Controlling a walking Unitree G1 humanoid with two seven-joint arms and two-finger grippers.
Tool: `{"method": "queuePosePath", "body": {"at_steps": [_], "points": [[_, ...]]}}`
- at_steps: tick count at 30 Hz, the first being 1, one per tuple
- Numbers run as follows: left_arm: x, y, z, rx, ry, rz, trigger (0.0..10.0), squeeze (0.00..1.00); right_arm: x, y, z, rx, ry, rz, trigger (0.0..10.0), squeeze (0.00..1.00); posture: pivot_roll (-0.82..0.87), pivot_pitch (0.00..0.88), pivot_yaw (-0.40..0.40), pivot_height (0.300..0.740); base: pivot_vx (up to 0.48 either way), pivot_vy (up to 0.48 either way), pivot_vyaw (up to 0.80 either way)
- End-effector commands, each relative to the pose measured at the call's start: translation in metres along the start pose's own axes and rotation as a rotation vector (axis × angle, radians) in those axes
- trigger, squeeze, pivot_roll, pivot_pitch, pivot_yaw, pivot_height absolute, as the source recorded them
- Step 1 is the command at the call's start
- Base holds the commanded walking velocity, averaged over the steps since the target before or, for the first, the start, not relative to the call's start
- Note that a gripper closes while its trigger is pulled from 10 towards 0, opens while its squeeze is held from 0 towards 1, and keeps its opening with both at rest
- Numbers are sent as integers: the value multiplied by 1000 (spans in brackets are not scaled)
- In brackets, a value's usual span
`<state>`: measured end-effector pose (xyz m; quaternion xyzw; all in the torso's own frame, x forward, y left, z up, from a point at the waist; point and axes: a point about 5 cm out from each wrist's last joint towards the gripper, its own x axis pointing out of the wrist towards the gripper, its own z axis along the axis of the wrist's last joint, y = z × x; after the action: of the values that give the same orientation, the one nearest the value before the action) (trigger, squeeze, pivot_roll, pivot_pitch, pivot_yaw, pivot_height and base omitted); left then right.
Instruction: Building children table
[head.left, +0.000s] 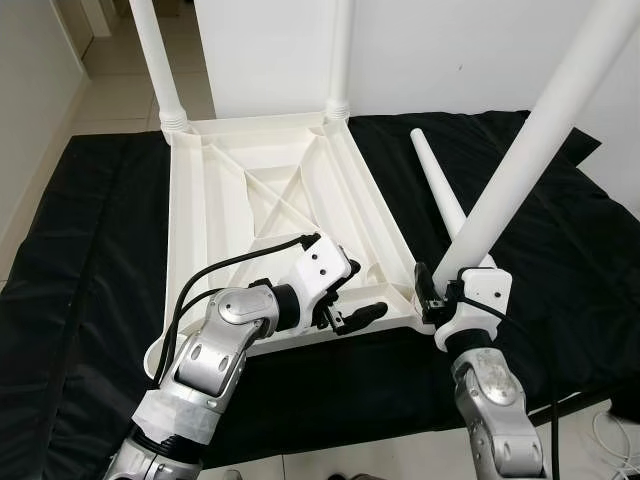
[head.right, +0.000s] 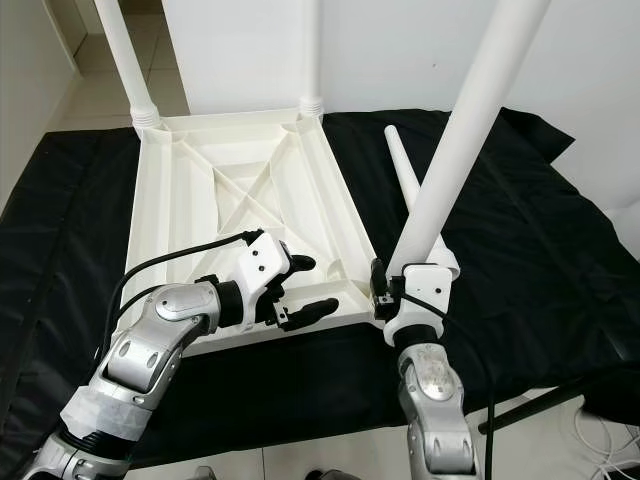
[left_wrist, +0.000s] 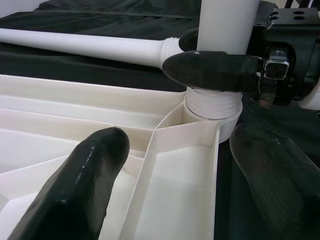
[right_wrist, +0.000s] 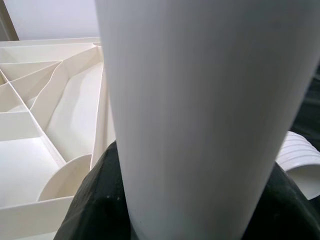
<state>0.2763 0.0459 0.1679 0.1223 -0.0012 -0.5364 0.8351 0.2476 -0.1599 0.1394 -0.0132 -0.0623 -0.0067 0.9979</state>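
Right claw sat low and right of centre in the left eye view, clamped round the lower end of a long white table leg that ran up and right out of the top right corner. In the right wrist view that leg filled most of the frame, with a black finger pressed against its side. The leg's threaded end stood at the near right corner socket of the upturned white tabletop; whether it was fully seated I couldn't tell. Left claw was at bottom centre, just left of that corner, fingers spread wide and holding nothing: one finger over the ribbed underside, the other outside the tabletop's edge over the black sheet. The tabletop lay flat on the sheet, ribs and diagonal braces up, stretching from bottom centre to the upper middle of the frame. A loose white leg lay on the sheet just right of the tabletop, tapered end pointing toward the top. At the far corners, two legs stood upright in their sockets: one at upper left, one at top centre. Behind them, a white wall panel, with tiled floor at upper left.
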Motion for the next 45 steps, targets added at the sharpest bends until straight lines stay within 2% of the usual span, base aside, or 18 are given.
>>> {"method": "queuePosePath", "body": {"at_steps": [1, 5, 6, 7, 8, 16, 17, 18, 19, 35, 45], "points": [[1, 5, 0, 9, 4, 70, 10000, 0, -5, 0, -14, -4, 80, -21, 10000, 0, -46, 54, -21, 740, 0, 0, 0], [1, 6, 0, 14, 4, 77, 10000, 0, -4, 1, -14, 5, 75, -3, 10000, 0, -44, 47, -20, 740, 0, 0, 0], [1, 7, 0, 17, 3, 81, 10000, 0, -3, 2, -14, 11, 73, 11, 10000, 882, -41, 44, -23, 740, 0, 0, 0], [1, 7, 0, 17, 3, 81, 10000, 0, -3, 2, -14, 11, 73, 11, 10000, 882, -41, 44, -23, 740, 0, 0, 0], [1, 7, 0, 20, 1, 85, 10000, 0, -3, 3, -13, 27, 59, 29, 10000, 1000, -39, 41, -23, 740, 0, 0, 0], [-1, 10, -2, 22, -8, 122, 10000, 0, -5, -2, -9, 13, 20, 77, 10000, 1000, -35, 48, -25, 740, 0, 0, 0], [-2, 10, -3, 22, -8, 134, 10000, 0, -6, -3, -10, 10, 22, 81, 10000, 776, -34, 50, -26, 740, 0, 0, 0], [-2, 11, -4, 20, -10, 144, 10000, 0, -7, -4, -10, 12, 20, 86, 10000, 776, -34, 51, -26, 740, 0, 0, 0], [-2, 11, -5, 18, -13, 152, 10000, 0, -8, -4, -10, 16, 19, 99, 10000, 0, -34, 55, -28, 740, 0, 0, 0], [-2, 7, -8, -2, -49, 167, 10000, 0, -6, -10, -6, -10, -34, 137, 10000, 0, -36, 63, -25, 740, 0, 0, 0], [-4, 8, -11, -10, -66, 219, 10000, 0, -6, -15, -3, -28, -61, 149, 10000, 0, -37, 71, -24, 740, 0, 0, 0]]}}
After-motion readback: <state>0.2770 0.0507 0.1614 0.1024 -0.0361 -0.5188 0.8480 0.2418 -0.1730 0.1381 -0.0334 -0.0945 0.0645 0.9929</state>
